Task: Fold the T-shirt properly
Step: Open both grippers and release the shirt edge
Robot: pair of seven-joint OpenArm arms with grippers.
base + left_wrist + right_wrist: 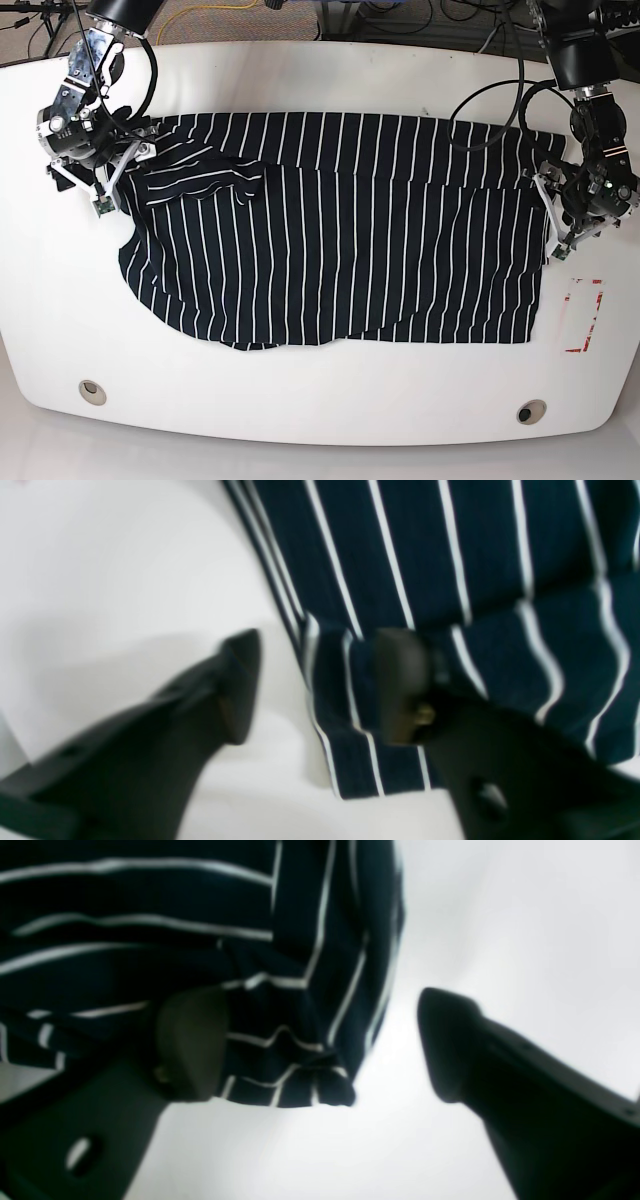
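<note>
Open right gripper (320,1045) astride T-shirt (280,990) edge

Both wrist views are blurred for me, so the T-shirt (450,580) weave is unclear. In the base view I can see the gripper tips; they hover over the shirt's left and right edges.

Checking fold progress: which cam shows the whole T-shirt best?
Base view. The whole T-shirt lies spread across the white table, outline and folded-over upper edge visible. The left wrist view gives only a blurred striped edge beside the left pincer; the right wrist view shows one bunched corner by the right pincer.
</note>
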